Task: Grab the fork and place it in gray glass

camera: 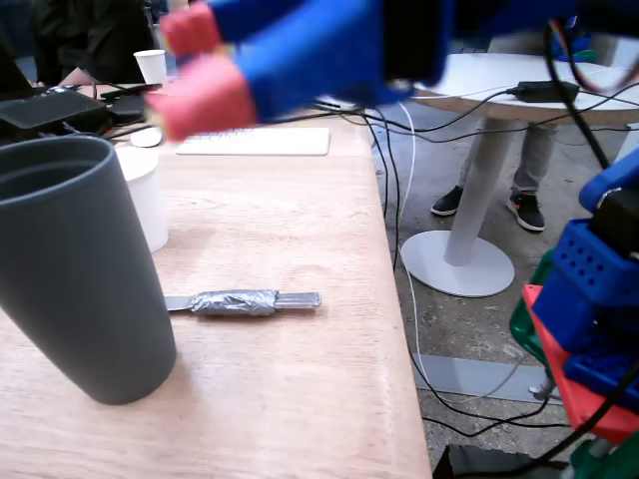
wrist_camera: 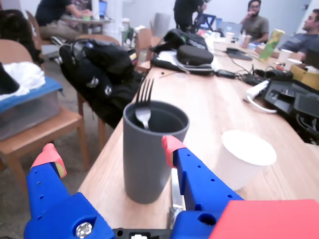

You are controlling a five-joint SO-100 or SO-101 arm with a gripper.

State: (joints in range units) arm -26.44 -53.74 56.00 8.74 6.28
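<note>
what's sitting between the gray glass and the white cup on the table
A knife in the wrist view: the gray glass, fork inside, and white cup stand apart, the open gripper in front.

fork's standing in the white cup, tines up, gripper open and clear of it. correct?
Not quite: wrong cup. In the wrist view the fork stands tines up in the gray glass, not the white cup, which sits beside the glass with no fork in it. The rest holds: the gripper is open and clear of the fork.

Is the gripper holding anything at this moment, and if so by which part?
Nothing is held. The gripper is open and empty; the fork already stands tines-up inside the gray glass.
</note>
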